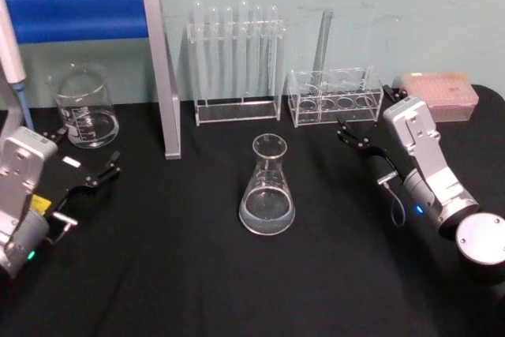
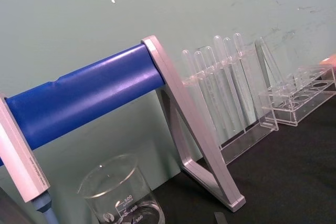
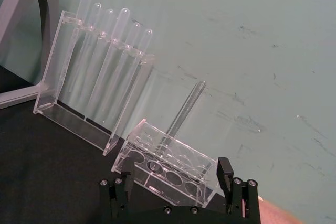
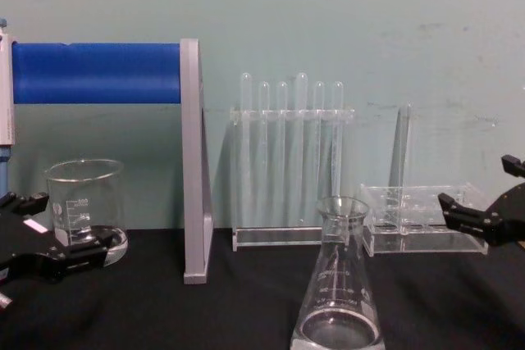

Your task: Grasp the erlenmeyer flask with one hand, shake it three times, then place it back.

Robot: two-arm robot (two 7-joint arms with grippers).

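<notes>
Pale green wall runs behind a black table (image 1: 197,274) set out with lab glassware. At the middle of it stands the flask (image 1: 267,187), upright on its wide base, well apart from everything else, with clear space on both sides. It looks to hold a shallow layer of clear liquid at the bottom, though that could be only the thick glass.

Behind it, against the wall, are a rack of test tubes (image 1: 235,65) and a lower rack (image 1: 333,96) with one tube standing in it. A beaker (image 1: 83,106) sits far to the left beside a blue-barred stand (image 1: 87,13).

The left gripper (image 1: 91,171) hovers above the table near the beaker, its fingers spread and holding nothing. The right gripper (image 1: 359,136) hangs near the lower rack, its fingers likewise parted and empty; the right wrist view shows the gap between them plainly. Neither touches the flask.

The flask is rigid, smooth glass: light, slippery, and breakable if knocked or squeezed hard. The sloping body would likely slide out of a pinch, so the narrow neck just below the flared rim seems the best hold, since the rim should stop it slipping down while shaken. Moderate, steady pressure seems wise, and a level set-down afterwards.
</notes>
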